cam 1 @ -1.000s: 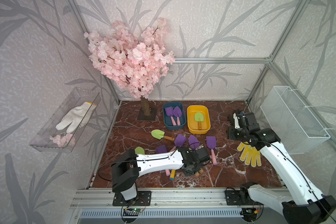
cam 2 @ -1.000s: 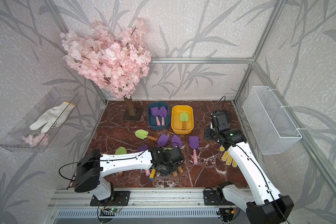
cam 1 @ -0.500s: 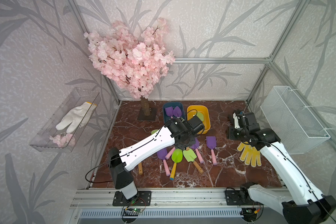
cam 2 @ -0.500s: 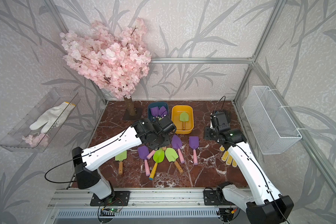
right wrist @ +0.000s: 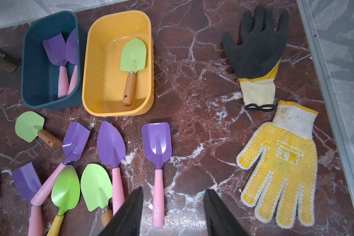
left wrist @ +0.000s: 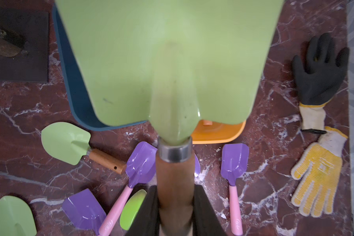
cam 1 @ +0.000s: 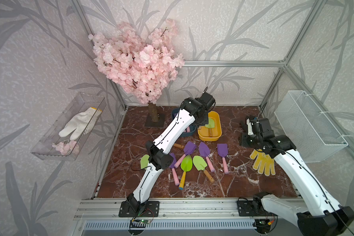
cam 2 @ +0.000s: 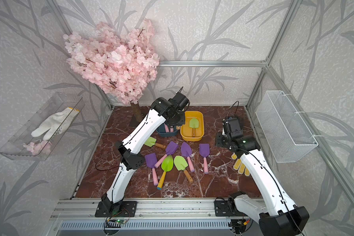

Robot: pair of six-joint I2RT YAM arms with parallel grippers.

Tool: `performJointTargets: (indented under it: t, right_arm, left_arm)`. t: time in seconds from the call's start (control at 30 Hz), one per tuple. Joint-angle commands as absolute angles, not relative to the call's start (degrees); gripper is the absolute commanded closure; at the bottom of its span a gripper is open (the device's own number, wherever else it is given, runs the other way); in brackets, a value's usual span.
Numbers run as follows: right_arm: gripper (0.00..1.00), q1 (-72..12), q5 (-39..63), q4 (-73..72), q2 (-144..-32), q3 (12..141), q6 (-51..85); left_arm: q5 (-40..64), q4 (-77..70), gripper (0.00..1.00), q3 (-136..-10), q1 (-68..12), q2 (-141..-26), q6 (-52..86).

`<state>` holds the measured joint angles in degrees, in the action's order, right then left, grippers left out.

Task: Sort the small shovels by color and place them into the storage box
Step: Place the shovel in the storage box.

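Note:
My left gripper (left wrist: 175,214) is shut on the brown wooden handle (left wrist: 175,183) of a green shovel (left wrist: 168,61), held in the air over the adjoining edges of the blue box (left wrist: 74,98) and the yellow box (left wrist: 217,134). The yellow box (right wrist: 96,61) holds one green shovel (right wrist: 133,55); the blue box (right wrist: 29,81) holds two purple shovels (right wrist: 57,49). Several purple (cam 1: 222,150) and green shovels (cam 1: 186,163) lie loose on the floor in front of the boxes. My right gripper (right wrist: 173,212) hangs open at the right, with nothing between its fingers.
A yellow glove (cam 1: 263,161) and a black glove (right wrist: 255,45) lie on the floor at the right. The pink blossom tree (cam 1: 139,61) stands at the back left. A wire basket (cam 1: 307,126) hangs on the right wall, a clear shelf (cam 1: 49,147) on the left.
The left arm has lifted from the front pile with the green shovel and swung back over the boxes. The right arm has not moved.

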<state>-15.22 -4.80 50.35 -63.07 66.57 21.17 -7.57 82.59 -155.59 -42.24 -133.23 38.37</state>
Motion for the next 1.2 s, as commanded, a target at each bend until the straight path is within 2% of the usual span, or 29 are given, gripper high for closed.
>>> performJointTargets:
  t: [0.0, 0.2, 0.57, 1.17]
  right_arm:
    - [0.47, -14.55, -4.40, 49.00, -63.14, 66.83, 21.53]
    - [0.47, -14.33, -3.69, 48.52, -64.07, 66.45, 22.06]
    - [0.47, -14.24, -2.94, 48.34, -64.25, 65.19, 21.93]
    - [0.47, -14.15, -2.55, 47.11, -65.39, 63.53, 21.97]
  left_arm:
    - [-6.99, 74.49, 0.81, -152.11, -41.80, -134.45, 33.18]
    - [-4.30, 66.84, 0.85, -156.96, -40.40, -142.53, 29.60]
    - [0.00, 57.88, 0.86, -156.43, -39.43, -150.57, 27.86]
    - [-0.90, 61.01, 0.86, -156.09, -38.34, -154.96, 29.00]
